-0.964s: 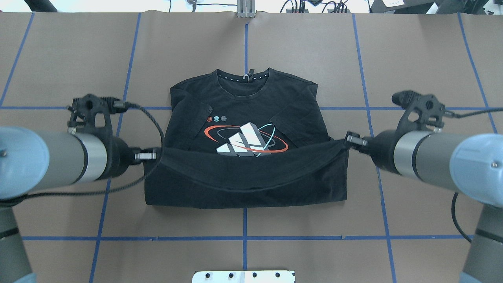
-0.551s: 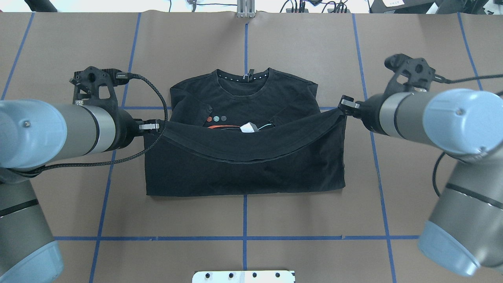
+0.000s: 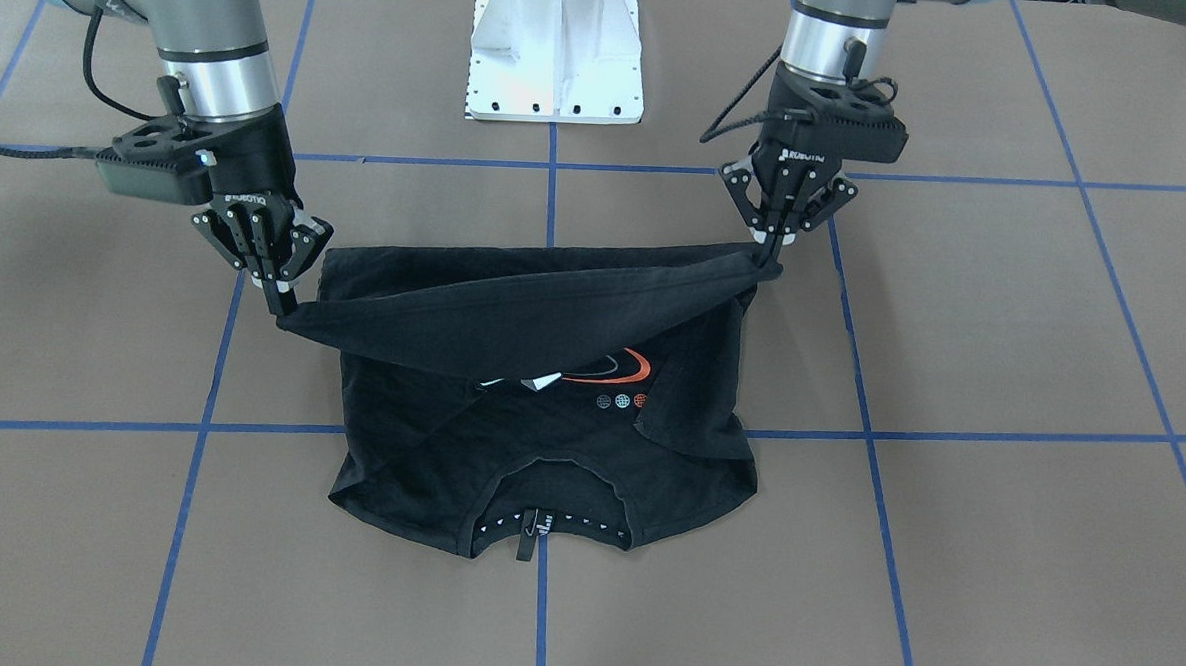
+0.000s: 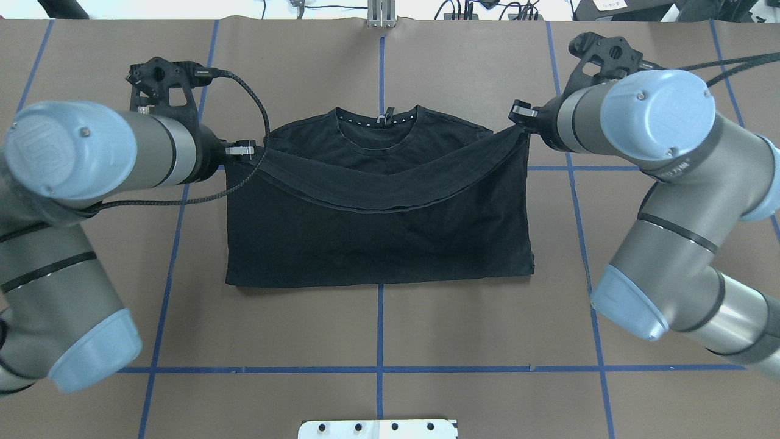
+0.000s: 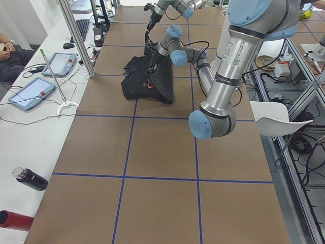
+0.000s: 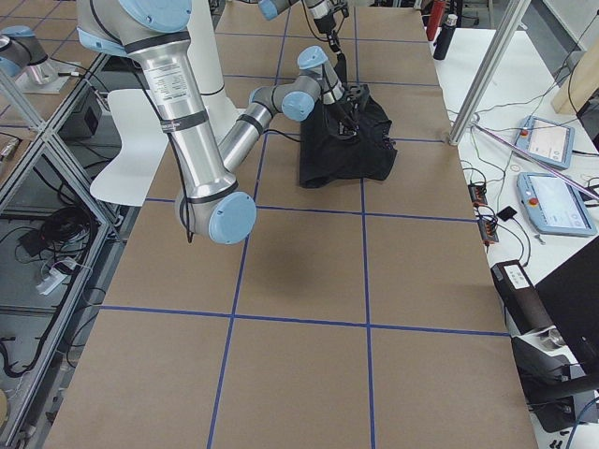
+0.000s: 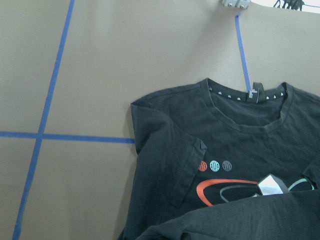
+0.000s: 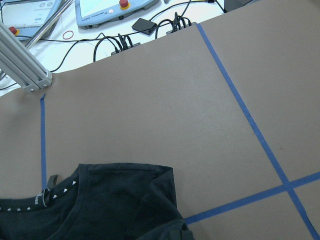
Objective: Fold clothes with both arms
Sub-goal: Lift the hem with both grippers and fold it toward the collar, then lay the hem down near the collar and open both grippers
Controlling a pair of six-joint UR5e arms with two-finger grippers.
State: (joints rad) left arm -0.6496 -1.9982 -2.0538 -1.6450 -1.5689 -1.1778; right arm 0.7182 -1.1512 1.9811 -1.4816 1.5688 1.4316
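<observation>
1. T-shirt (image 4: 378,244), black, lies at the centre of your table (image 4: 487,317), with its collar (image 4: 378,122) at 12 o'clock in the overhead view.
2. Your left gripper (image 4: 244,148) is closed, pinching the hem corner at the shirt's 10 o'clock.
3. Your right gripper (image 4: 521,113) is clamped on the other corner at 2 o'clock.
4. You see the hem (image 4: 378,198) sagging between them, raised over the chest graphic (image 3: 611,369).

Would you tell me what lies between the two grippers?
The lifted hem of the T-shirt hangs between the left gripper and right gripper, sagging midway; the front-facing view shows it.
</observation>
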